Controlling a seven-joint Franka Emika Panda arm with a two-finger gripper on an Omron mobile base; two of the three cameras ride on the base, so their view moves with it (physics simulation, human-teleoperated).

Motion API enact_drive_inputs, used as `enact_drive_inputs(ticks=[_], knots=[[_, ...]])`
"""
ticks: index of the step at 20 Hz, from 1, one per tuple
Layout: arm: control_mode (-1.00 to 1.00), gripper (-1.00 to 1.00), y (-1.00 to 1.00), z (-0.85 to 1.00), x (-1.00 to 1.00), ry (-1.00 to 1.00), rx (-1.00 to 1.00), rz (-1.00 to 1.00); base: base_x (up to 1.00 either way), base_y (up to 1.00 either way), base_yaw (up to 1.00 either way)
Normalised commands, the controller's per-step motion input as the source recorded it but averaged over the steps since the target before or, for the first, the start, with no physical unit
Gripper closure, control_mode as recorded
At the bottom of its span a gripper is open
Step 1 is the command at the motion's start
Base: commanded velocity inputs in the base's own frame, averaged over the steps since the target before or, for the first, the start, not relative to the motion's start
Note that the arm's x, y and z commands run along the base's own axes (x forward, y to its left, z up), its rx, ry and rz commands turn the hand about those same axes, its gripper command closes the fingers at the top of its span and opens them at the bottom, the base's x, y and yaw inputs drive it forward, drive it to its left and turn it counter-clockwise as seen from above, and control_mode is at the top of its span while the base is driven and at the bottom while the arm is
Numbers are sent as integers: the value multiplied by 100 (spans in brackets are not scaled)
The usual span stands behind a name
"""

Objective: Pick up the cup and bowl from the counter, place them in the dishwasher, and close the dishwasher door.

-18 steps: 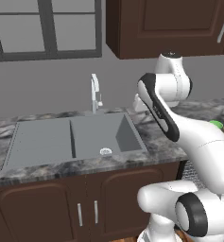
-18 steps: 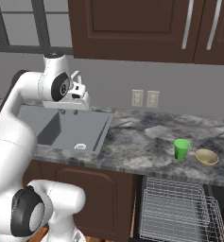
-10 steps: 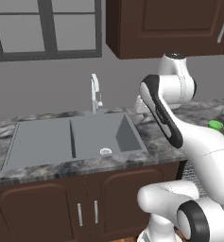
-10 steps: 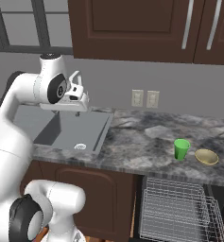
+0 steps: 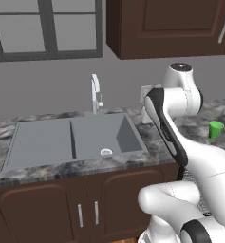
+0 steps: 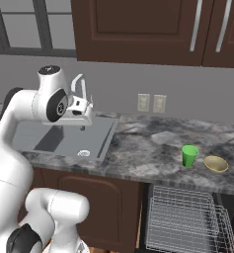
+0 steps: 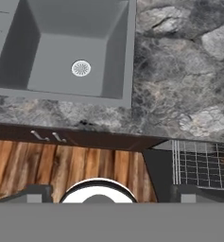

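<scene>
Gripper (image 6: pixel 83 117) is up above the counter (image 6: pixel 148 143) beside the sink (image 6: pixel 64 138), pointing down; fingers look spread wide with nothing between them, though the tips are small in the right base view; hand camera looks straight down on the right sink basin, its drain (image 7: pixel 81 68) and the marbled counter edge. Green cup (image 6: pixel 189 155) stands upright on the counter, well to the right of the gripper; tan bowl (image 6: pixel 215 163) sits just beside it, on its right, apart from it. Dishwasher (image 6: pixel 187 222) is below that stretch of counter with its grey wire rack (image 6: pixel 182 217) pulled out and showing; door itself I can't make out. Chrome faucet (image 5: pixel 96 92) stands behind the sink; brown cabinets (image 5: pixel 61 209) under it.
</scene>
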Motion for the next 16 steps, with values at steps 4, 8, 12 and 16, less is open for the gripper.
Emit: enact_drive_inputs(ticks=[4, 8, 12, 16], knots=[[-100, -100, -34, -17, 0, 0, -4, 0, 0, 0, 0], [-100, -100, -40, -16, 0, 0, -1, 0, 0, 0, 0], [-100, -100, -59, -20, 11, 0, 0, 0, 0, 0, 0], [-100, -100, -64, -16, 11, 0, 0, 0, 0, 0, 0]])
